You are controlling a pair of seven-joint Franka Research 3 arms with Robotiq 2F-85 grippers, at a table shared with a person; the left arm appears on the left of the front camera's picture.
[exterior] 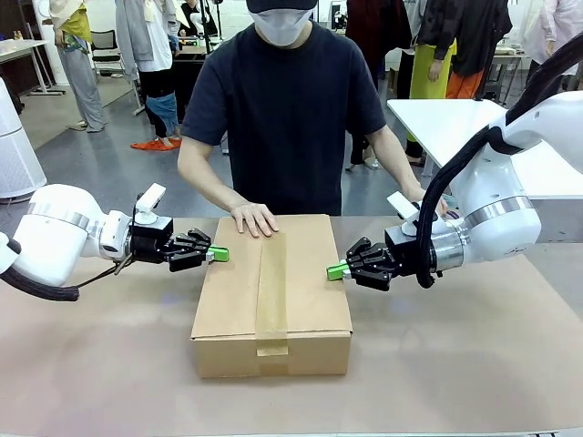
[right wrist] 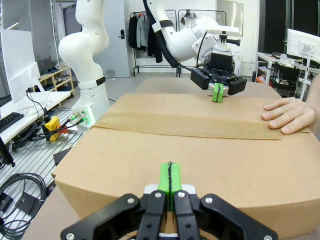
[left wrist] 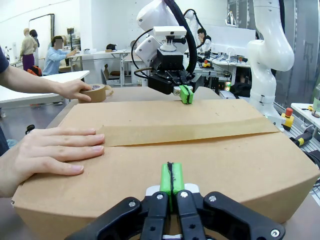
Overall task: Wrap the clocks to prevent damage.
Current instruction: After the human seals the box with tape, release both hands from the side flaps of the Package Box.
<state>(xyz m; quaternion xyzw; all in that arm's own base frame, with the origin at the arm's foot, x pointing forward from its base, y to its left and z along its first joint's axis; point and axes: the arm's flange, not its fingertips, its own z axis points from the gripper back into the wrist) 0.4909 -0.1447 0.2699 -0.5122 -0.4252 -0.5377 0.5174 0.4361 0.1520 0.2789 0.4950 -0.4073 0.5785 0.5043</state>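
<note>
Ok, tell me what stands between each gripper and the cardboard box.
Nothing visible. The left gripper and right gripper, both shut, sit right at opposite sides of the cardboard box. The person's hand rests on its top far edge, clear of both.

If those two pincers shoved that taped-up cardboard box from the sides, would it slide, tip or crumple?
The cardboard box would probably slide rather than tip: it sits low and wide on the table. Its walls look fairly stiff, and tape seals the top seam, so crumpling seems unlikely. The person's hand resting on top may slow any sliding.
</note>
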